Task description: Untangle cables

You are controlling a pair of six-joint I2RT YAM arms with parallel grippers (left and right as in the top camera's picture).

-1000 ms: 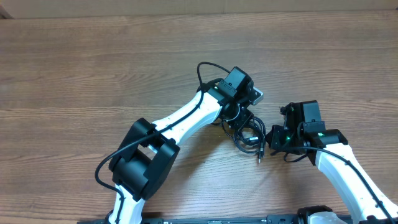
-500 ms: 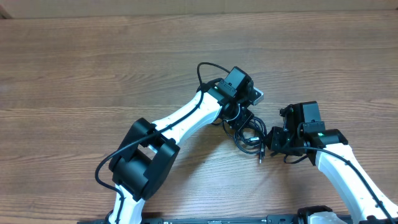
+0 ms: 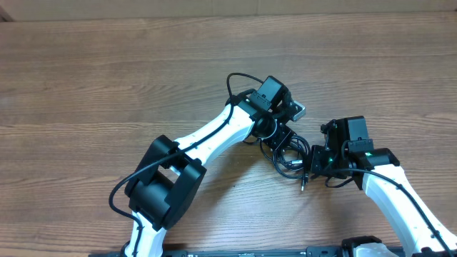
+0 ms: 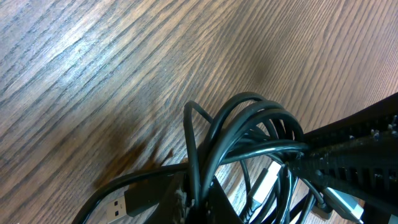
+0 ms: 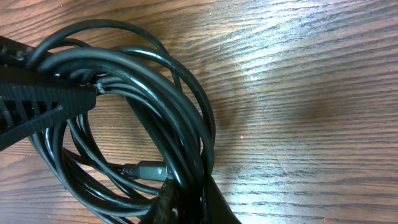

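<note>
White arms (image 3: 214, 132), blk joints (image 3: 168, 182) & wrist housings (image 3: 271, 95), looping blk wires (image 3: 239, 77), green LED (image 3: 368, 153) on rt

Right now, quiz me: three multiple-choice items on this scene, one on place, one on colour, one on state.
1. The cables lie: A between the left gripper and right gripper; B at the far-left edge; C hanging in the air.
2. Their colour: A white; B red; C black.
3. Their state: A laid out straight; B looped in one tangle; C cut apart.
Answers: 1 A, the overhead view shows the bundle between both grippers; 2 C, both wrist views show black cords; 3 B, the loops overlap and pass through each other.
</note>
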